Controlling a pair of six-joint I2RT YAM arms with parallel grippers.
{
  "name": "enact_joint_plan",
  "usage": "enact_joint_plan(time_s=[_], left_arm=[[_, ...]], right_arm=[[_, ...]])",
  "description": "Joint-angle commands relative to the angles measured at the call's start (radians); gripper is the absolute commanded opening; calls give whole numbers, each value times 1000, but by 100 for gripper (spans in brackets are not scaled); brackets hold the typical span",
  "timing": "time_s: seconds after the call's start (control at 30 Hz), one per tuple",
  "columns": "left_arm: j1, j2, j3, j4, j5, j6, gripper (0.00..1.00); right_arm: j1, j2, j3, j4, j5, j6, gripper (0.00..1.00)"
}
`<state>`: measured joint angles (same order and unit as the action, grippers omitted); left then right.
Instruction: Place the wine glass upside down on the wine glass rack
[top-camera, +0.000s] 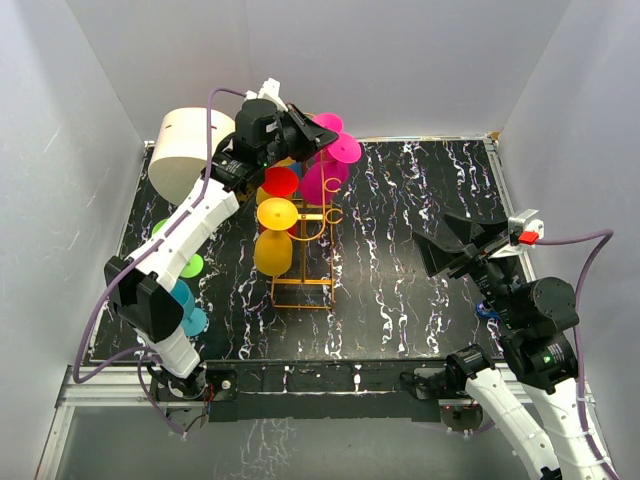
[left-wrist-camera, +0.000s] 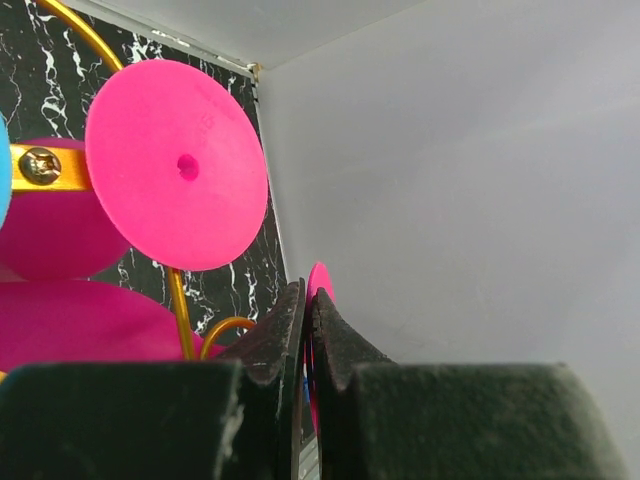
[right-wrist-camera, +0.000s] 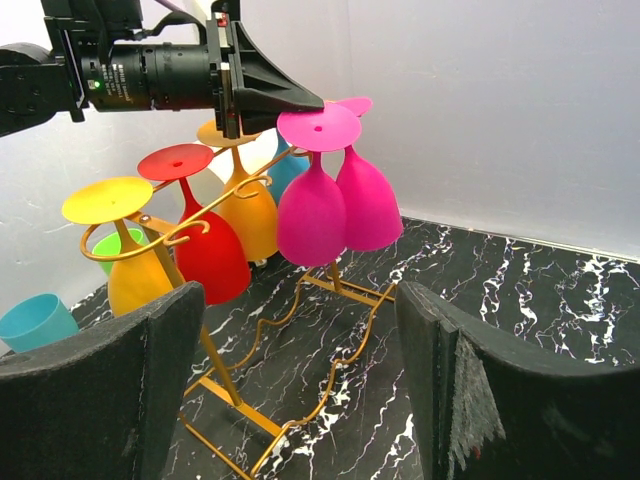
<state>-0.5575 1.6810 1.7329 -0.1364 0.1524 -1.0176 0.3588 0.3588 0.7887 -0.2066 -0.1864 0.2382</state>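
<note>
The golden wire rack (top-camera: 300, 285) stands mid-table and also shows in the right wrist view (right-wrist-camera: 330, 390). Yellow (top-camera: 275, 240), red (top-camera: 280, 182) and pink (right-wrist-camera: 312, 215) glasses hang on it upside down. My left gripper (top-camera: 300, 130) is at the rack's far top end. It is shut on the thin foot (left-wrist-camera: 319, 279) of a second pink wine glass (right-wrist-camera: 372, 205), which hangs bowl-down beside the first pink one. I cannot tell whether its stem rests in a hook. My right gripper (right-wrist-camera: 300, 295) is open and empty, right of the rack, facing it.
A cream cylindrical container (top-camera: 185, 150) stands at the back left. A cyan cup (top-camera: 185, 305) and a green cup (top-camera: 190, 265) lie left of the rack under my left arm. A blue glass (right-wrist-camera: 290, 170) hangs behind the orange one. White walls enclose the table.
</note>
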Motion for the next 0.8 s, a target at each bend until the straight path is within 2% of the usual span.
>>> enact_joint_plan(time_s=[0.0, 0.77], left_arm=[[8, -87, -11, 22, 4, 12, 0], [15, -119, -32, -35, -84, 84, 0]], right_arm=[[0, -6, 10, 41, 8, 4, 75], [0, 5, 3, 49, 5, 3, 75]])
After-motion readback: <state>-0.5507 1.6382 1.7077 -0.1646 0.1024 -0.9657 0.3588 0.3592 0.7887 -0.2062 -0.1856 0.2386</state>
